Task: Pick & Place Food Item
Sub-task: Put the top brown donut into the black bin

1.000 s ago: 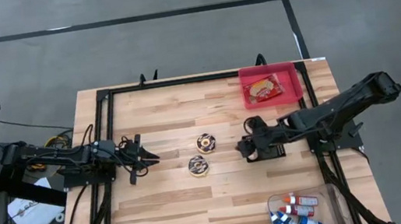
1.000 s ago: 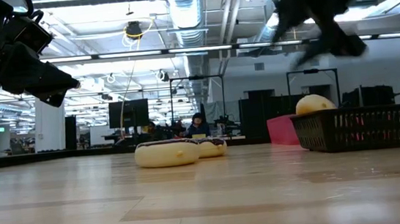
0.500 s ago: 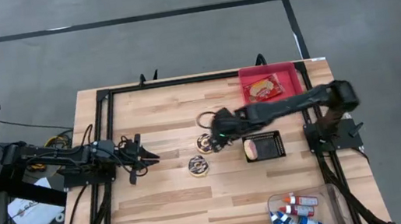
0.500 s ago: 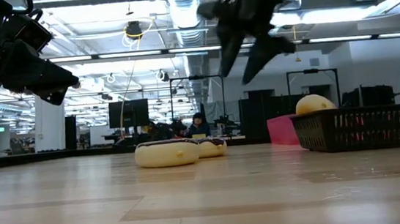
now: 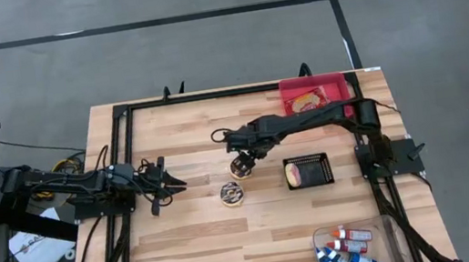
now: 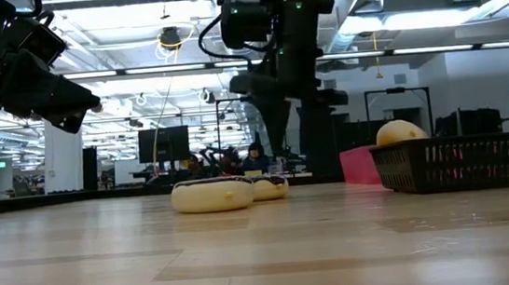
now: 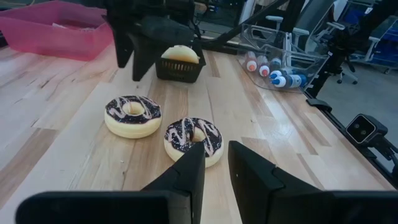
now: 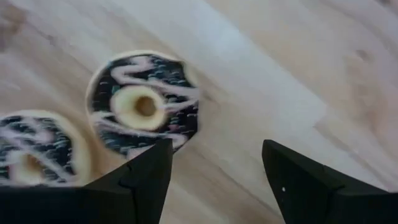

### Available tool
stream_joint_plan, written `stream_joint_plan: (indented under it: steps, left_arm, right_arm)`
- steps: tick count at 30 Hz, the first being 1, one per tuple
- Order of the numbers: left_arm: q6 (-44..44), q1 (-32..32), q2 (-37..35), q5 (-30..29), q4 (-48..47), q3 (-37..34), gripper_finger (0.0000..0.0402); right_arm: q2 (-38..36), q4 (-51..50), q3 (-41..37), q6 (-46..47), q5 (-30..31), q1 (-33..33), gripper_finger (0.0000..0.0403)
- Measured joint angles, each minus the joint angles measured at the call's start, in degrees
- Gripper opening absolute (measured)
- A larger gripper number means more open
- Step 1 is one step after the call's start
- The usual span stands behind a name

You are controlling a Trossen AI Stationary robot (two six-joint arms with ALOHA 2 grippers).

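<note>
Two chocolate-iced donuts lie flat on the wooden table: one farther back (image 5: 241,167) and one nearer (image 5: 232,195). My right gripper (image 5: 241,152) hangs open above the farther donut (image 8: 142,106), fingers pointing down, with nothing between them; the nearer donut (image 8: 31,155) lies off to one side. In the low view the right gripper (image 6: 287,139) stands over the donuts (image 6: 213,195). My left gripper (image 5: 167,185) waits at the table's left, pointing at the donuts (image 7: 193,138) with a narrow empty gap between its fingers.
To the right of the donuts stands a black basket (image 5: 306,171) with a pale bun (image 5: 293,175) in it. A red tray (image 5: 316,99) with a food packet is at the far right corner, and a clear bin of bottles (image 5: 352,248) at the near right.
My right gripper has swung from over the black basket toward the table's left, ending above the farther donut, and has tipped from slanting forward to pointing almost straight down. The donuts and the bun have stayed where they were.
</note>
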Motion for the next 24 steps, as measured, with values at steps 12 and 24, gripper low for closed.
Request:
stream_joint_plan:
  steps: [12, 24]
  left_arm:
    - [0.00, 0.00, 0.00, 0.02, -0.02, 0.00, 0.0068]
    - [0.00, 0.01, -0.01, 0.00, -0.04, 0.00, 0.0068]
  right_arm:
    - [3.37, 5.84, 0.13, 3.37, -2.83, 0.34, 0.0240]
    - [4.09, 8.49, 0.05, 3.95, -2.59, -0.50, 0.0240]
